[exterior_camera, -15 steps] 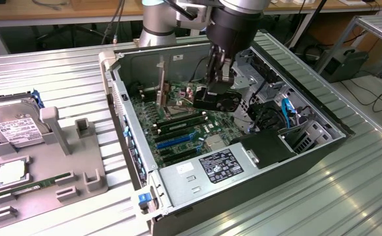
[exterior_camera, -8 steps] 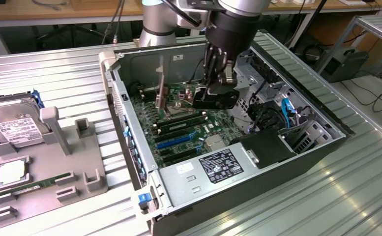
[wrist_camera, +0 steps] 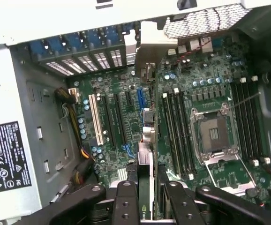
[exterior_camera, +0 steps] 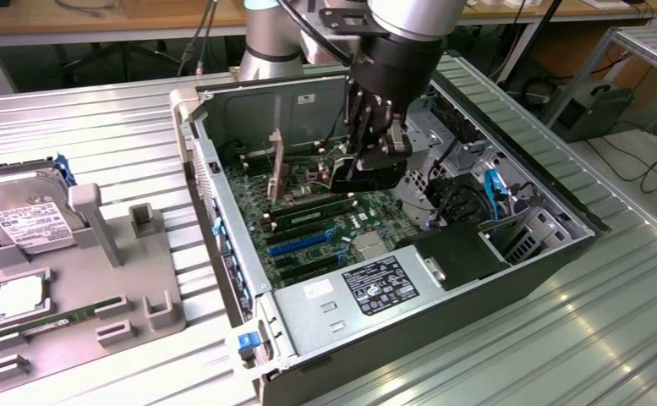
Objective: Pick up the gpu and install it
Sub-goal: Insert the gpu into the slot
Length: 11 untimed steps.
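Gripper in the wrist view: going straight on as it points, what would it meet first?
Probably the motherboard, right beneath the gpu that the gripper holds; depth is unclear.

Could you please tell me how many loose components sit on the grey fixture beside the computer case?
3: a hard drive at the fixture's far end, a silver CPU in the middle, a green memory stick nearest the camera. More may lie out of frame.

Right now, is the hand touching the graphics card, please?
Touching. The wrist view shows the graphics card pinched edge-on between the two fingers of the hand.
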Each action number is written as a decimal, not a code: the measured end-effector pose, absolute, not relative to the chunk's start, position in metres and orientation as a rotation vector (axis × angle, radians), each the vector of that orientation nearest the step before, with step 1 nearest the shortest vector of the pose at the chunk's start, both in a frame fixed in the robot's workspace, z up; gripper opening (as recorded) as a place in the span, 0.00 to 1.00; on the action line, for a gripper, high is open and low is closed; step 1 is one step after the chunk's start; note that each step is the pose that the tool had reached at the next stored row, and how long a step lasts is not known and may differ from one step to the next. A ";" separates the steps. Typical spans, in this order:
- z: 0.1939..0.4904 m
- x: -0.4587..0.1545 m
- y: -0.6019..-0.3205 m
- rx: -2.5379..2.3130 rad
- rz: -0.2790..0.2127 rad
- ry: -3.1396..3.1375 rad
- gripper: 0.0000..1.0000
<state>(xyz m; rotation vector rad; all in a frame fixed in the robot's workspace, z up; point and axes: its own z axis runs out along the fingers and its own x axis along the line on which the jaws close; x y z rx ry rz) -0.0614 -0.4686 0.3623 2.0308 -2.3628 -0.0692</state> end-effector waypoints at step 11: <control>0.341 -0.076 -0.469 2.142 -0.067 -2.259 0.26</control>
